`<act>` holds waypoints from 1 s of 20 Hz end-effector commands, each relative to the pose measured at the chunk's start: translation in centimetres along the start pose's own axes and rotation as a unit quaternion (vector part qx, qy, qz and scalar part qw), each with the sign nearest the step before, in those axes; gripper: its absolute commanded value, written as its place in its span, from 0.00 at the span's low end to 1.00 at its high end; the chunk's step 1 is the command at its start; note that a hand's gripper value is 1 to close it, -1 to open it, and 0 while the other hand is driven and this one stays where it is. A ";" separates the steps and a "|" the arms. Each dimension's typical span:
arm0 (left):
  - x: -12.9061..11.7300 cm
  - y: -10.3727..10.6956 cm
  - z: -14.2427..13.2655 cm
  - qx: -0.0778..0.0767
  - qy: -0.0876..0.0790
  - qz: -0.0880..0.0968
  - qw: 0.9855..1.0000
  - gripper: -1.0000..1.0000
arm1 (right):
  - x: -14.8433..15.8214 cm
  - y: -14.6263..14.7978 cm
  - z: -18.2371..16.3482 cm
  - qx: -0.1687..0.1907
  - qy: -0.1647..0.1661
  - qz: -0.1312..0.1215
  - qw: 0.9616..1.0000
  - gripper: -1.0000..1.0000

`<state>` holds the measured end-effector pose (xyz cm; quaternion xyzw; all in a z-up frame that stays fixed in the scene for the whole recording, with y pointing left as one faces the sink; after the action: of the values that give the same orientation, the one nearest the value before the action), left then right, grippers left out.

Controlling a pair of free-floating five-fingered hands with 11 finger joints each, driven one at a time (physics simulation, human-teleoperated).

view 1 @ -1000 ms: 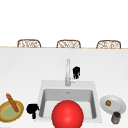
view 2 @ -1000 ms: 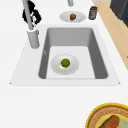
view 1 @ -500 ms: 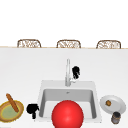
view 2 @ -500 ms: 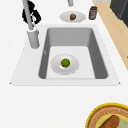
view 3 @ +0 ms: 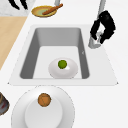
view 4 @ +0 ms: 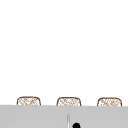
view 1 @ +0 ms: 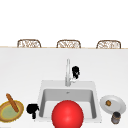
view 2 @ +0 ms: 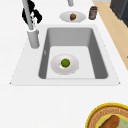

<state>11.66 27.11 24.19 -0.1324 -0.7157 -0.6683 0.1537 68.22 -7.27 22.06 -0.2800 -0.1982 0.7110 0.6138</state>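
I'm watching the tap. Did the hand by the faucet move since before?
Yes, slightly. The right hand sits just right of the faucet, slightly closer to it than earlier in the front view.

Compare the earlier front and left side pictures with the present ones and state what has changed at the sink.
Only the right robot hand has shifted slightly. The right robot hand is still at the faucet, the left robot hand still hangs beside the sink, and the green fruit still lies on the plate in the basin.

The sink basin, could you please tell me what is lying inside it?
Inside the sink basin lies a white plate with a small green fruit on it. In the front view a red ball covers the basin floor, hiding both.
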 end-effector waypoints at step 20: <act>0.0 0.0 0.0 0.000 0.000 0.000 1.000 0.50 | -6.8 -0.1 8.2 -0.071 -0.048 -0.015 0.996 0.00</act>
<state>11.66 27.11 24.19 -0.1324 -0.7157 -0.6683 0.1537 65.23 -12.00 29.54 -0.2873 -0.2687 0.7047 0.5905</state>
